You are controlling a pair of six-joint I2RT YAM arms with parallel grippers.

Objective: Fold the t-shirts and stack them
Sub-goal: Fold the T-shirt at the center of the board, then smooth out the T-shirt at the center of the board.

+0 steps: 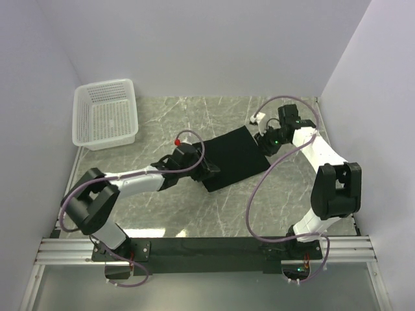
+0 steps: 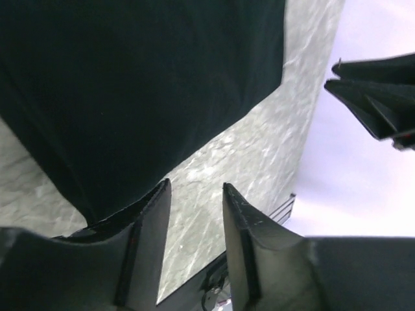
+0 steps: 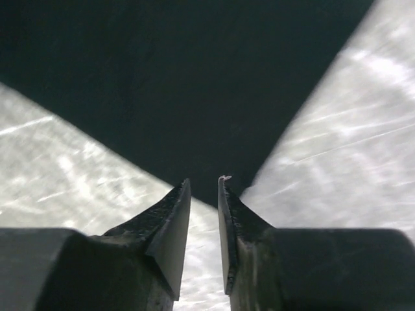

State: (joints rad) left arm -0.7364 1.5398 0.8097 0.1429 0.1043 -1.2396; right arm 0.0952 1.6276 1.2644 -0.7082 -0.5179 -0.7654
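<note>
A black folded t-shirt (image 1: 232, 157) lies flat on the marble table, a slanted rectangle in the middle. My left gripper (image 1: 209, 172) is at its near left corner, open and empty; in the left wrist view the gripper (image 2: 194, 191) sits just off the shirt's edge (image 2: 130, 97). My right gripper (image 1: 264, 144) is at the shirt's near right corner, open with a narrow gap and empty; in the right wrist view the gripper (image 3: 204, 184) is just short of the shirt's corner (image 3: 194, 84).
A white plastic basket (image 1: 106, 113) stands at the far left, empty. White walls close in the table on three sides. A metal rail (image 1: 207, 249) runs along the near edge.
</note>
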